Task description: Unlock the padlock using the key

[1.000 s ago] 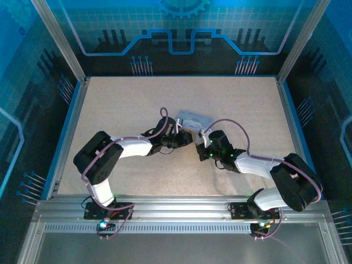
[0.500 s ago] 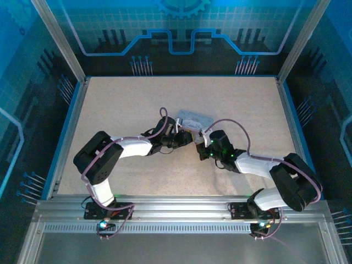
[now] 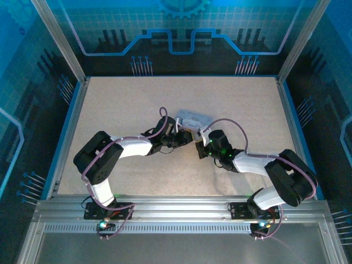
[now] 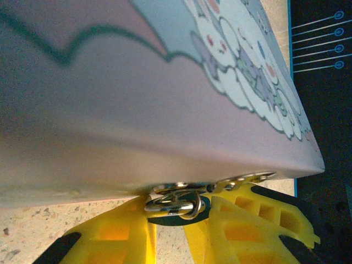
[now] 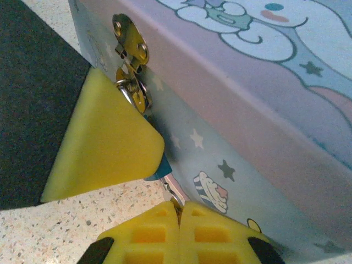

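Yellow right gripper (image 5: 179, 212) with the key (image 5: 171, 190), nearer the box (image 5: 264, 126) than before.

Overhead plus two wrist cams
Top looks down from behind; both wrist cams stare point-blank at the tin box (image 4: 137, 110).

Both arms are reaching forward and folding inward so the wrists are nearly meeting — the left gripper (image 4: 171, 212) is holding its jaws slightly apart, the right gripper (image 5: 179, 213) is pressing its fingers together.
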`<state>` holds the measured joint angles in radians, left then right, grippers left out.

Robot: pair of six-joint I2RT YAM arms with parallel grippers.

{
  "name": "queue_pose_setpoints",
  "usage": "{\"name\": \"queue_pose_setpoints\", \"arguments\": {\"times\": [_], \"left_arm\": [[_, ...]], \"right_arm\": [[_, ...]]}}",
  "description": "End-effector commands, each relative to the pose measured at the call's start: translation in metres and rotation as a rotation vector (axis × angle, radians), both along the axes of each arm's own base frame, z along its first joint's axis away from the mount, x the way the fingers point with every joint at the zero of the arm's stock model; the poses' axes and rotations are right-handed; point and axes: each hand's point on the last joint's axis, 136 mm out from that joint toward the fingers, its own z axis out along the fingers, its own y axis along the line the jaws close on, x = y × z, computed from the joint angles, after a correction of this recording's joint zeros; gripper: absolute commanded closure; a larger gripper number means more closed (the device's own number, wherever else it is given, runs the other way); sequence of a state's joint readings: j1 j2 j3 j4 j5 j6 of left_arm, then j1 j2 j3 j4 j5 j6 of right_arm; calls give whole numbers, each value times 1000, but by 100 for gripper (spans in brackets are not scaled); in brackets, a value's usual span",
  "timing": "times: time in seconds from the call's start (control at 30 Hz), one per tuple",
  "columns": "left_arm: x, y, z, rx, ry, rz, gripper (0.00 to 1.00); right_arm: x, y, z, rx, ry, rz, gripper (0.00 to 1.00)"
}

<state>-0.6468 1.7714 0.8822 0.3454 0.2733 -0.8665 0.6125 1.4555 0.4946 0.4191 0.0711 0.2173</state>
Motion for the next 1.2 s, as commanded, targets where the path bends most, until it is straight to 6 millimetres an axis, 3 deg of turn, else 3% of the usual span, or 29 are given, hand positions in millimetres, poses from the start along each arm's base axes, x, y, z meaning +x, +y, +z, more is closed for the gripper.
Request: {"name": "queue_pose_setpoints", "arguments": {"times": [0.0, 0.47, 0.9, 1.17], "left_arm": [[-8, -17, 28, -74, -21, -65, 84], [-6, -20, 22, -78, -3, -64, 84], [-5, -23, 15, -86, 14, -61, 84], [-5, -22, 0, -82, 35, -48, 84]], "right_arm": [[19, 7, 22, 36, -106, -12, 100], [19, 18, 28, 134, -74, -8, 100], [13, 14, 13, 123, -24, -25, 100], [7, 9, -4, 117, 29, -48, 100]]}}
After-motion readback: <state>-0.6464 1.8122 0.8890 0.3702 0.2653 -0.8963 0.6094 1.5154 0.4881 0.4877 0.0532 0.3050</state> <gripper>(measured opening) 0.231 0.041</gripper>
